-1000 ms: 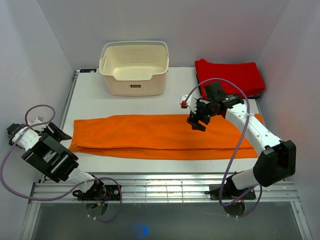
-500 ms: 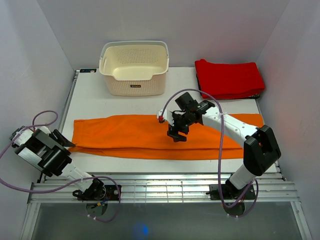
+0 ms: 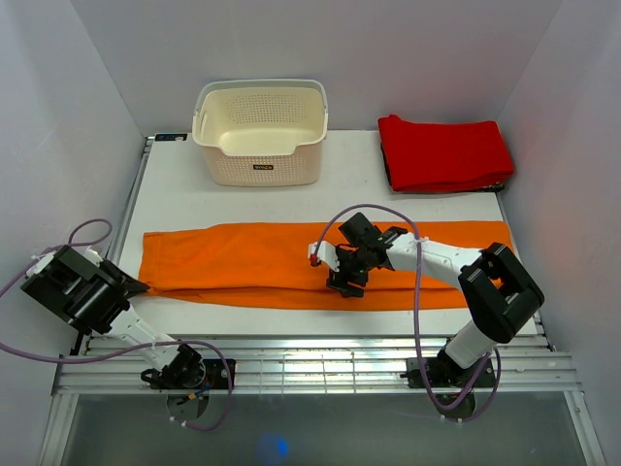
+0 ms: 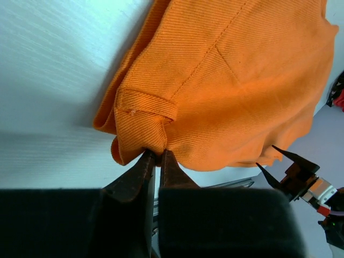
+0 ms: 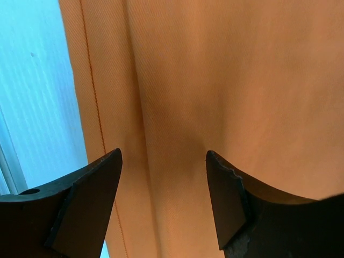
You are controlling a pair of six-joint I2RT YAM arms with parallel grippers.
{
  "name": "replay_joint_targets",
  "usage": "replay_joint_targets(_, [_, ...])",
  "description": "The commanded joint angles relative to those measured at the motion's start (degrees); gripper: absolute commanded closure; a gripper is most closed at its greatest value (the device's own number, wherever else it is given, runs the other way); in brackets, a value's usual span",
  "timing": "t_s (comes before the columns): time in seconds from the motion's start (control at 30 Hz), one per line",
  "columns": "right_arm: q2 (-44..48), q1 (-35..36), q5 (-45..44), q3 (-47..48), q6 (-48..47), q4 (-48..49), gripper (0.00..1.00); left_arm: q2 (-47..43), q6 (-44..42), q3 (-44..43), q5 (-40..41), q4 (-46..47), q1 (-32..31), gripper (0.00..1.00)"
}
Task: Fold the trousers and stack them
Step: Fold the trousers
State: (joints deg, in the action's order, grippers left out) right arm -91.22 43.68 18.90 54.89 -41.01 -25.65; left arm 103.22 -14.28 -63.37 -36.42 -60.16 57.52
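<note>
Top view: the trousers [image 3: 243,264] lie flat across the middle of the white table [image 3: 175,189], a long bright orange band running 9 to 3 o'clock, soft cloth with smooth edges. The left pincer [image 3: 136,287] is at the cloth's 9 o'clock end, near corner. The right pincer [image 3: 344,282] sits over the band's near edge, about centre. A cream perforated plastic basket [image 3: 260,131] is at 12 o'clock, and a red folded cloth [image 3: 444,153] at 2 o'clock, apart from the trousers.

Left wrist view: the left pincer [image 4: 156,153] is clamped together on a bunched corner of the trousers [image 4: 226,80]. The twill weave, stitched seams and a belt loop [image 4: 145,105] show.

Right wrist view: the right pincer [image 5: 164,161] has its dark wedge-shaped fingers [image 5: 91,183] spread apart over the trousers [image 5: 215,80]. A lengthwise fold ridge and a stitched hem show, with glossy table at 9 o'clock. Cannot tell whether the tips touch the cloth.
</note>
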Motion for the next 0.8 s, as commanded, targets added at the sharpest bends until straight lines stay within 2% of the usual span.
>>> replay_joint_targets(0.0, [1.92,0.18,-2.72,-3.03,1.73,6.66,0.31,-3.28,0.57,-2.27,-4.09,1.27,-0.30,0.89])
replay_joint_targets(0.03, [2.01,0.18,-2.98,-4.34,1.90,8.14,0.33,-3.98,0.75,-2.72,-4.27,1.36,-0.73,0.97])
replay_joint_targets(0.07, [2.10,0.18,-3.60,-5.05,2.51,8.77,0.37,-4.69,0.66,-3.07,-4.36,1.45,-1.00,1.00])
replay_joint_targets(0.2, [1.84,0.18,-5.09,-6.90,3.83,11.32,0.57,-9.78,1.10,-7.01,-4.97,2.59,-3.11,1.00])
replay_joint_targets(0.33, [2.36,0.18,-5.62,-7.78,4.71,12.46,0.76,-11.55,1.63,-12.28,-3.75,6.18,-10.03,1.00])
replay_joint_targets(0.37, [2.71,0.09,-5.62,-8.31,4.89,12.90,0.86,-11.72,2.06,-13.17,-3.13,7.33,-11.53,1.00])
replay_joint_targets(0.4, [3.24,0.09,-5.80,-8.57,5.15,13.17,0.91,-11.81,2.33,-14.14,-1.91,8.64,-13.12,1.00])
replay_joint_targets(0.53, [5.00,-0.35,-6.06,-9.72,5.77,14.22,0.92,-11.20,2.51,-18.88,1.52,17.42,-23.03,1.00])
replay_joint_targets(0.63, [6.75,-0.79,-5.54,-10.51,6.12,14.75,0.92,-9.53,0.84,-23.89,1.45,21.29,-27.18,1.00])
replay_joint_targets(0.7, [8.15,-1.23,-5.80,-10.86,6.65,15.10,0.92,-9.88,0.14,-26.53,-2.92,22.89,-27.37,1.00])
replay_joint_targets(0.73, [8.60,-1.32,-5.71,-10.77,6.82,15.10,0.92,-10.49,-3.26,-26.71,-3.47,23.24,-27.28,1.00])
replay_joint_targets(0.77, [9.04,-1.40,-5.54,-10.86,7.00,15.10,0.92,-13.28,-4.95,-24.02,-3.56,23.60,-27.20,1.00])
